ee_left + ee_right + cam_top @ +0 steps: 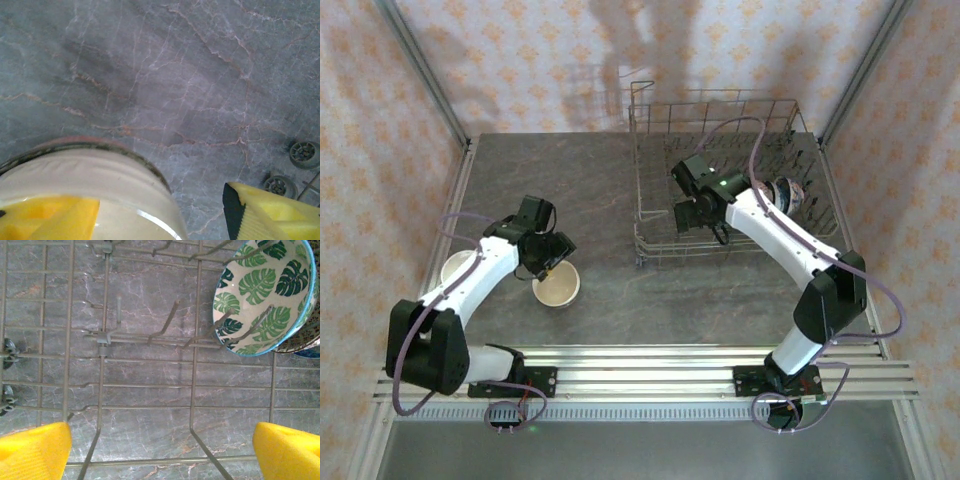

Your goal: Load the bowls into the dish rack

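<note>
A cream bowl (556, 287) stands upright on the table, left of centre. My left gripper (548, 258) is open astride its far rim. In the left wrist view one yellow finger (47, 220) is inside the bowl (100, 175) and the other finger (272, 212) is outside, with a gap to the wall. A second cream bowl (456, 268) sits further left, partly hidden by the arm. The dish rack (720, 130) stands at the back right. My right gripper (682, 215) hangs open and empty over its front left part. A leaf-patterned bowl (260, 295) leans on the tines, with a dark patterned bowl (306, 337) behind it.
The rack's wire floor lies below my right gripper. Small rack wheels (304, 152) show at the right of the left wrist view. Upright tines (165, 322) stand just beyond my right fingers. Curtained walls close the table's sides and back.
</note>
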Tool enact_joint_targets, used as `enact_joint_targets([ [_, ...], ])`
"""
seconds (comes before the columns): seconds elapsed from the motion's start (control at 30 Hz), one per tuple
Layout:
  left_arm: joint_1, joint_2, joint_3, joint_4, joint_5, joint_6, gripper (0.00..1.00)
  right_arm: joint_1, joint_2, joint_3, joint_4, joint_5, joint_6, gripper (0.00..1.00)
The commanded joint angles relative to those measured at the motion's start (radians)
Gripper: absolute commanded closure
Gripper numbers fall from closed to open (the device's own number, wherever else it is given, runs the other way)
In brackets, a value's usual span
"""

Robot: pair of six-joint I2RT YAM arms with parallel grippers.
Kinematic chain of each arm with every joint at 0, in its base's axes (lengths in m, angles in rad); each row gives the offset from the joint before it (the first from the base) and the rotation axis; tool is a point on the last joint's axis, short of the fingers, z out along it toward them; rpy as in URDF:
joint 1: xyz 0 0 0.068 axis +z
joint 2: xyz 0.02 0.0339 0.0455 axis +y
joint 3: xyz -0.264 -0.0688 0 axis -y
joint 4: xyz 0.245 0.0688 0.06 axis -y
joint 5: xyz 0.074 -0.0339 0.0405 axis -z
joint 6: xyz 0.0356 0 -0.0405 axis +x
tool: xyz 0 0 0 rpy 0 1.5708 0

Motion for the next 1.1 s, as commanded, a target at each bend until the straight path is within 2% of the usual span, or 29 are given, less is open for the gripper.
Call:
enact_joint_targets([
  [0.0,-0.011,0.02,0.022,0.033,0.007,0.022,0.35,0.004,0.007,0.036,-0.01,0.018,0.0,0.07],
  [0.47,-0.029,-0.014,-0.06,0.112,0.032,-0.012,0.7,0.005,0.026,0.048,-0.036,0.028,-0.015,0.06],
  [0.83,-0.05,-0.085,-0.078,0.09,0.018,-0.021,0.88,0.005,0.011,0.052,-0.041,0.014,-0.027,0.06],
  [1.07,-0.068,-0.149,-0.05,0.05,-0.01,-0.031,0.96,0.005,-0.027,0.034,-0.039,-0.01,-0.02,0.08],
])
